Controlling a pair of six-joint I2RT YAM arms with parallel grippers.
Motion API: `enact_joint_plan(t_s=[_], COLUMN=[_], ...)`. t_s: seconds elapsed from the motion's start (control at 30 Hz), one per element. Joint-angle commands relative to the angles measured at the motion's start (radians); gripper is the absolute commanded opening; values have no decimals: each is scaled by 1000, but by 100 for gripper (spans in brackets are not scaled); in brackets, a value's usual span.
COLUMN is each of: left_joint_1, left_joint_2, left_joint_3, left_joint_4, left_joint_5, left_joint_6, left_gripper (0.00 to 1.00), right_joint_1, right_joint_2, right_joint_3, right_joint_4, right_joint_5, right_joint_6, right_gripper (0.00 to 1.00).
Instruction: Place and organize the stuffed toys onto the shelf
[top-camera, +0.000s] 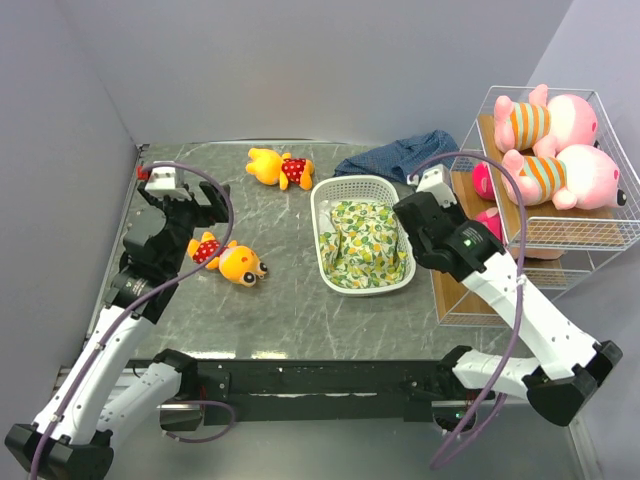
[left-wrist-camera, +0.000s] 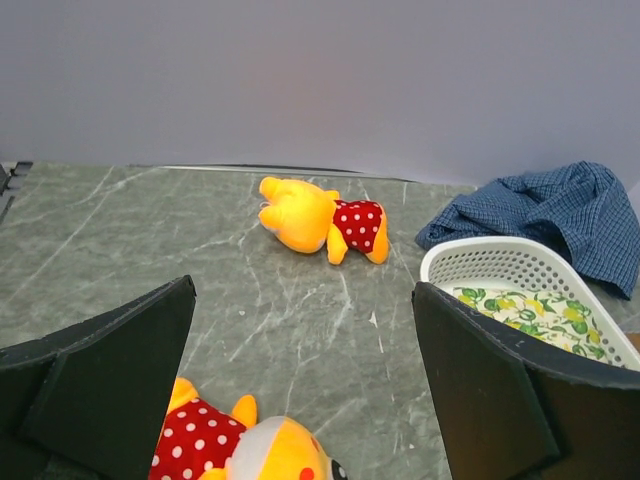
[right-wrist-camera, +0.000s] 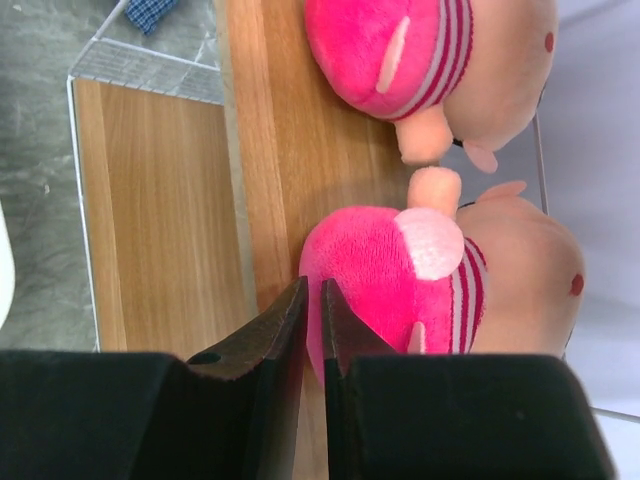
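Grey marble counter (top-camera: 290, 310) carries the near bear (top-camera: 230, 262) at 4 o'clock, just beside the left hand (top-camera: 212, 208), which is spread wide and empty. The bear's long axis runs 10-to-4. Right hand (right-wrist-camera: 314, 290), pinched nearly closed on nothing, sits at the shelf (top-camera: 455, 285), well apart.
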Motion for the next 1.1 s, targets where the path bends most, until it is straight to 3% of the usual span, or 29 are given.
enact_joint_plan(t_s=[0.0,0.2,0.4,0.5,0.73,0.9,1.07], left_joint_1=[-4,-3,2,20,135,198,244], left_joint_2=[18,72,136,164,251,306,362], left_joint_3=[6,48,95,84,-31,-94,-119], left_joint_4=[26,-79,-224,-261,-258,-206,-129], left_joint_5=[-73,-334,-454,-443,-207,-178,-219], left_joint_6=[-76,-184,-359,-434,-662,-684,-630], left_gripper=[96,96,96,96,96,96,96], right_joint_1=[-16,-31,-15,12,188,243,259], right_joint_2=[-91,-117,-124,-128,-97,-45,-77], right_joint_3=[-47,-59,4,53,111,159,78], right_joint_4=[127,112,149,189,328,382,526], right_joint_5=[14,23,-164,-204,-264,-439,-654], right_joint_6=[-93,-96,-99,-62,-44,68,128], right_gripper=[18,18,22,29,45,50,55])
